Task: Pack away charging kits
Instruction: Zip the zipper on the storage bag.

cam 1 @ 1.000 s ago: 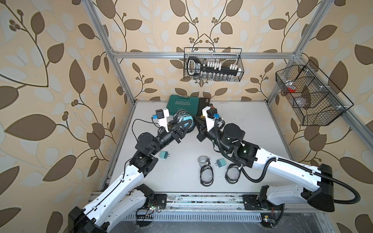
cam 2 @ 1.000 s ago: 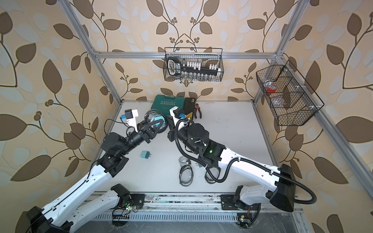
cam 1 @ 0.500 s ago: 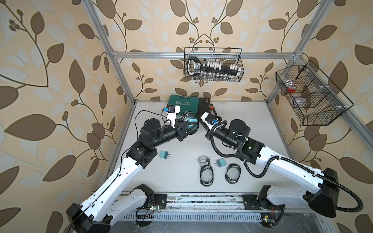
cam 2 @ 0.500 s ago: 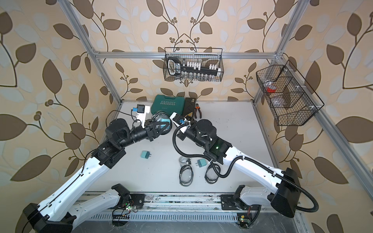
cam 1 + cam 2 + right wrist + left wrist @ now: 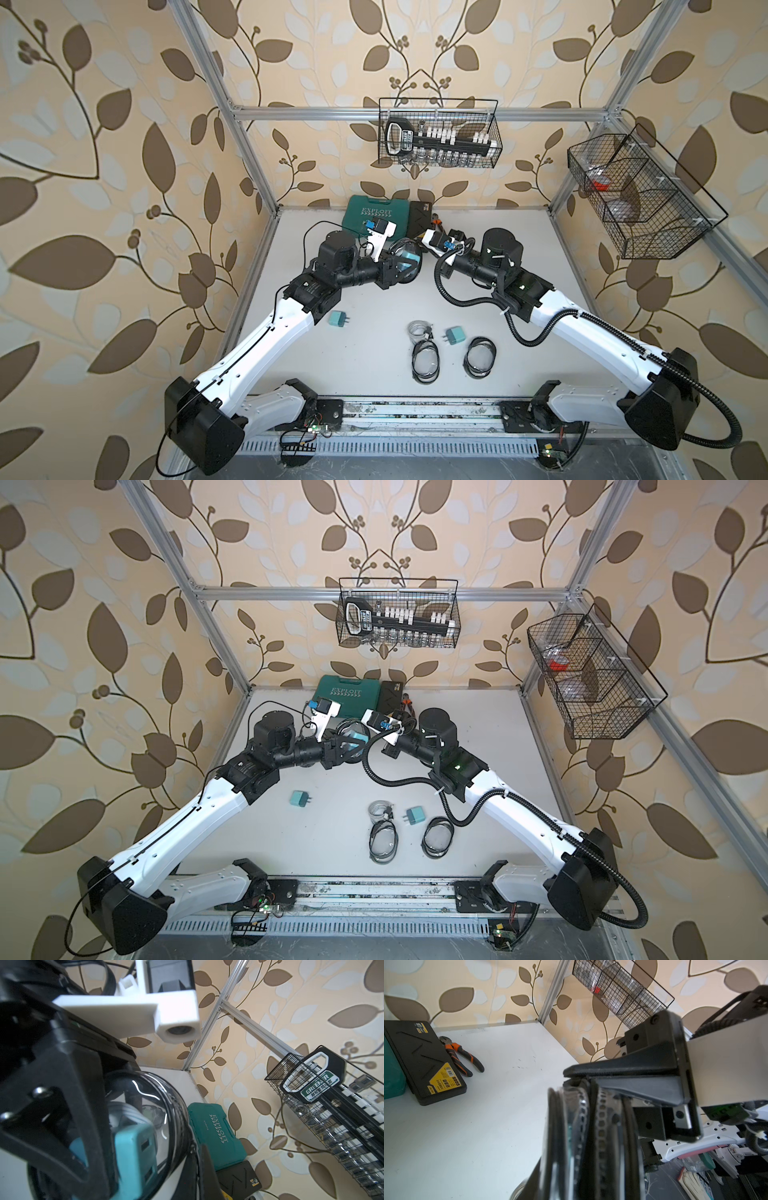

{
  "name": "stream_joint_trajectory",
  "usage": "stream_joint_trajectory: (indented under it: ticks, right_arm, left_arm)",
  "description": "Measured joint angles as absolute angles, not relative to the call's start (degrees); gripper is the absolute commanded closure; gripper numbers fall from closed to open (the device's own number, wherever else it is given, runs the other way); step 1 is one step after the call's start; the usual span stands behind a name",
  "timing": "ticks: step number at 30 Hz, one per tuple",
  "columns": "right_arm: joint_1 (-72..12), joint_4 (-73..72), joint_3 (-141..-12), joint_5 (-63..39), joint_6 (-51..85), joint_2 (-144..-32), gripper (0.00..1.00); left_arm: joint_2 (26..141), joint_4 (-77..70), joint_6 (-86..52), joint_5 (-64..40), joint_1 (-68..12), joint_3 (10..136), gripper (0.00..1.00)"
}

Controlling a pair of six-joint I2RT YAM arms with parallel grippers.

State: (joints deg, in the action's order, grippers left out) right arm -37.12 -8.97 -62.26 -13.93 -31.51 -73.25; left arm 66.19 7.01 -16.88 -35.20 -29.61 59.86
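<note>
We judge one kit nearly packed: the pouch (image 5: 149, 1097), adapter (image 5: 135, 1153) inside, hangs over the back worktop (image 5: 374, 353) in the part-open left jaws, right jaws shut at its zip, while two adapters (image 5: 337, 319) (image 5: 456, 335), a cable (image 5: 417, 328) and two pouches (image 5: 424, 363) (image 5: 480, 357) lie unpacked in front.

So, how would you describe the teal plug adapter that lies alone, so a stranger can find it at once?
On the white table, look beside the left arm's white forearm. A teal plug adapter lies there with bare tabletop all around. The other loose adapter sits close among a coiled cable and two black-rimmed pouches.
</note>
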Motion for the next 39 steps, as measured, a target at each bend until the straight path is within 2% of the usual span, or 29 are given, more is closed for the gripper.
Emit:
stream_joint_trajectory:
  ticks: [8,15,26,28,29,33,39]
  right_arm:
    - [-34.92,-6.87,-62.26,-15.55,-43.18,-73.28,1.00]
    - [-34.28,-4.23,-64.34,-16.84,-51.88,-74.15,1.00]
    - [-31.55,-0.89,-66.74,-22.09,-57.17,-75.18,1.00]
    - [-31.42,-3.14,-65.14,-22.98,-56.14,-74.48,1.00]
    - [-31.42,-4.14,-64.45,-23.24,-55.44,-74.11,1.00]
    - [-31.70,-10.68,-61.58,-24.40,-51.16,-72.44,1.00]
    - [-33.78,-19.94,-60.20,-24.43,-44.73,-70.11,1.00]
  left_arm:
    - [68.90,7.51,-14.41,-35.57,-30.44,60.69,1.00]
    - [70.43,10.55,-11.84,-29.19,-34.50,62.78,1.00]
    - [71.75,11.81,-10.44,-25.32,-35.66,64.38,1.00]
    - [71.40,12.12,-10.37,-25.47,-35.68,64.42,0.74]
    - [71.13,12.23,-10.37,-25.50,-35.75,64.42,0.68]
    - [68.95,11.64,-10.09,-25.78,-36.42,64.03,0.51]
    - [63.61,3.11,-10.57,-27.27,-36.80,58.70,0.36]
